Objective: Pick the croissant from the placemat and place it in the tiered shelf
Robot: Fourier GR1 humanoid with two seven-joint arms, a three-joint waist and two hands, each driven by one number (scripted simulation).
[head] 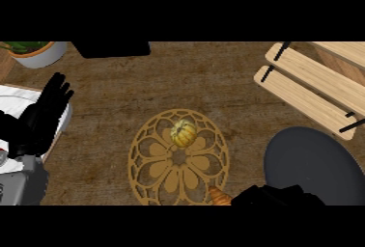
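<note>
On the brown table (107, 96), our right robot hand (274, 197), finger state unclear, sits beside the croissant (219, 196); we should close around its middle.

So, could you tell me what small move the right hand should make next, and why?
Probably shift the right hand slightly left and down onto the croissant. The croissant lies at the placemat's lower right edge beside that hand, not yet grasped, while the tiered shelf waits at upper right.
</note>
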